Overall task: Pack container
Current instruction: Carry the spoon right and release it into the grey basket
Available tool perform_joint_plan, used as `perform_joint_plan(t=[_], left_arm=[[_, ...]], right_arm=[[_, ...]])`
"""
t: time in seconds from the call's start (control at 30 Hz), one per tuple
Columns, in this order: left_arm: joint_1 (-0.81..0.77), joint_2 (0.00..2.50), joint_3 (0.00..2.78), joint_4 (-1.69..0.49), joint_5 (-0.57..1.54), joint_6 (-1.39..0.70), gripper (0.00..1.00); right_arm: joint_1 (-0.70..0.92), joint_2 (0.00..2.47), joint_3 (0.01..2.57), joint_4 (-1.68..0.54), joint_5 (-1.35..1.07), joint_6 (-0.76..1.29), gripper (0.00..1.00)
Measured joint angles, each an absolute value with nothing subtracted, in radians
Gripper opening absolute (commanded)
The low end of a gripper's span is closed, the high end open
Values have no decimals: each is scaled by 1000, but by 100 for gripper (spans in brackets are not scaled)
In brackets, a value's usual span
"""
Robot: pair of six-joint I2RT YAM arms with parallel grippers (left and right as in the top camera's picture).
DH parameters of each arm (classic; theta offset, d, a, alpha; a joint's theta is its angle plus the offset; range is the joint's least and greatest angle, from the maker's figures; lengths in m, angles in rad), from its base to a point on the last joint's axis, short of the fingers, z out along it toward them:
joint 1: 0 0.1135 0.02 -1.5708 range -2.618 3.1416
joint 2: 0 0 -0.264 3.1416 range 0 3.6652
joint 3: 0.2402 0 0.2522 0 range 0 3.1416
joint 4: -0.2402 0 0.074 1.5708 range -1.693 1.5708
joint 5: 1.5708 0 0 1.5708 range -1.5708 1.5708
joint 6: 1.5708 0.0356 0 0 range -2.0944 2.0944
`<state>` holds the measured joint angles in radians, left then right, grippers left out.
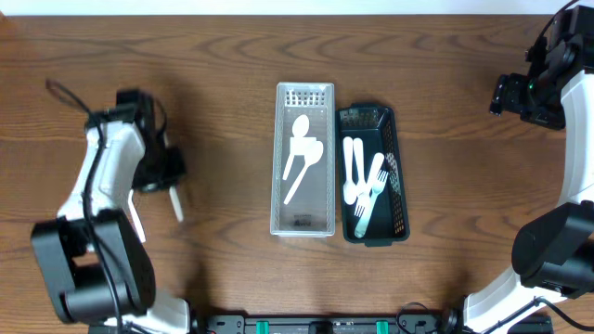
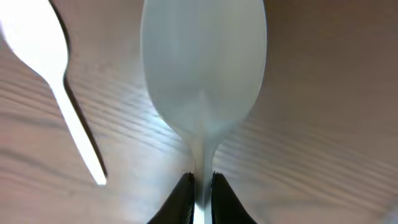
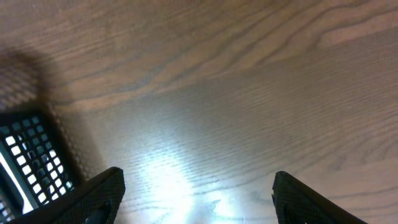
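My left gripper (image 1: 170, 176) is shut on the handle of a white plastic spoon (image 1: 174, 201), held just above the table at the left. In the left wrist view the jaws (image 2: 200, 190) pinch the thin handle and the spoon's bowl (image 2: 204, 68) shows at the top middle of the frame. A second white spoon (image 2: 59, 74) lies on the wood beside it, and shows in the overhead view (image 1: 136, 221). A clear tray (image 1: 278, 199) in the middle holds white spoons. A black basket (image 1: 401, 186) next to it holds white forks and a spoon. My right gripper (image 1: 513, 93) is open and empty at the far right.
The right wrist view shows the open jaws (image 3: 199, 196) over bare wood, with a corner of the black basket (image 3: 28, 155) at the left. The left arm's body (image 1: 102, 176) lies along the table's left side.
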<state>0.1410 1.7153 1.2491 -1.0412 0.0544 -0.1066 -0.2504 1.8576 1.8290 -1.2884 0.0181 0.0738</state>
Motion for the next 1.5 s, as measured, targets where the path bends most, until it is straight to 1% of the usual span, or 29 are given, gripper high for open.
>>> perform_joint_plan(t=[0.1,0.2,0.4,0.5,0.6,0.8,0.87,0.93,0.97,1.13,1.33,1.43,1.5], left_arm=[[37,1660,1390,-1125,70,-134,9],[-104,1616,1499,-1154,84,-183,9],[-388,1610,1555,-1078,106,-290,10],[-478,1633,1555,-1035,110,-322,10],[-531,1677,1555,-1003,112,-345,11],[-558,1820,1555,-981,114,-365,10],[-558,1871,1555,-976,114,-367,12],[-558,1907,1555,-974,114,-362,34],[-558,1918,1555,-972,113,-361,41],[-556,1923,1555,-975,114,-347,50],[-513,1833,1582,-1076,51,-314,53],[-442,1716,1600,-1126,-7,-311,54],[-354,1617,1614,-1167,-39,-314,55]], right_arm=[[-250,1858,1829,-1285,18,74,79],[-250,1858,1829,-1284,18,74,79],[-250,1858,1829,-1284,18,74,79],[-250,1858,1829,-1284,18,73,79],[-250,1858,1829,-1285,18,74,79],[-250,1858,1829,-1286,18,73,80],[-250,1858,1829,-1286,18,74,80],[-250,1858,1829,-1286,18,73,80],[-250,1858,1829,-1287,18,73,80],[-250,1858,1829,-1290,18,72,80],[-250,1858,1829,-1290,18,70,80],[-250,1858,1829,-1290,18,65,81],[-250,1858,1829,-1290,18,63,81]])
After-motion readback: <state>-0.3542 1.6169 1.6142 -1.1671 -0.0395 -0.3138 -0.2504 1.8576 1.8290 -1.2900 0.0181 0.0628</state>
